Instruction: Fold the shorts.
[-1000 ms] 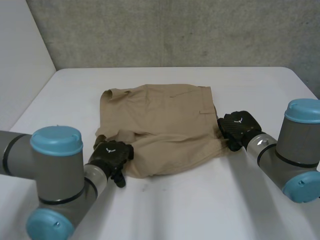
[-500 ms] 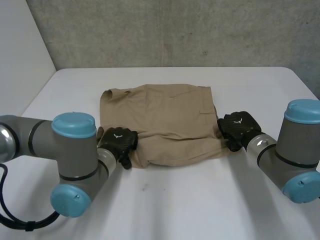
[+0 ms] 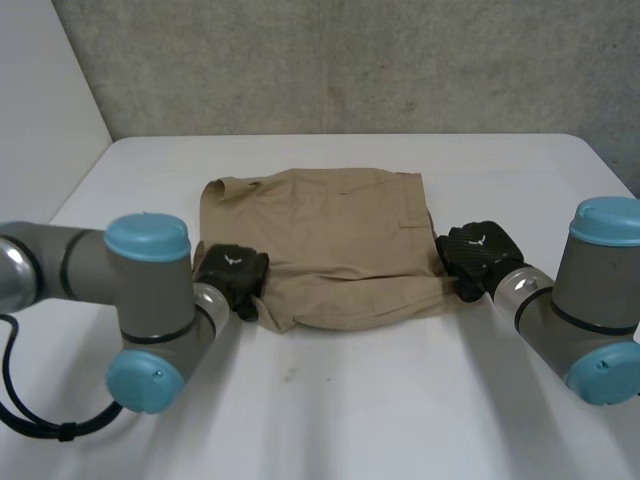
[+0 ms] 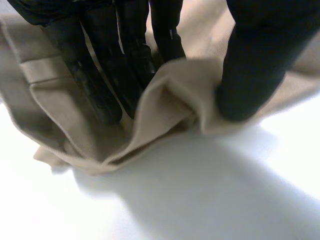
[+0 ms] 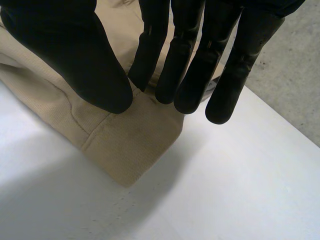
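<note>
Tan shorts (image 3: 335, 240), folded over, lie flat at the middle of the white desk (image 3: 400, 400). The left hand (image 3: 232, 272) sits at the shorts' near left corner; in the left wrist view its fingers (image 4: 100, 85) and thumb (image 4: 255, 75) close on a raised fold of cloth, pinching it. The right hand (image 3: 478, 250) sits at the shorts' near right corner; in the right wrist view its thumb (image 5: 100, 80) and nearest finger nip a ridge of cloth, the other fingers straight past the hem
</note>
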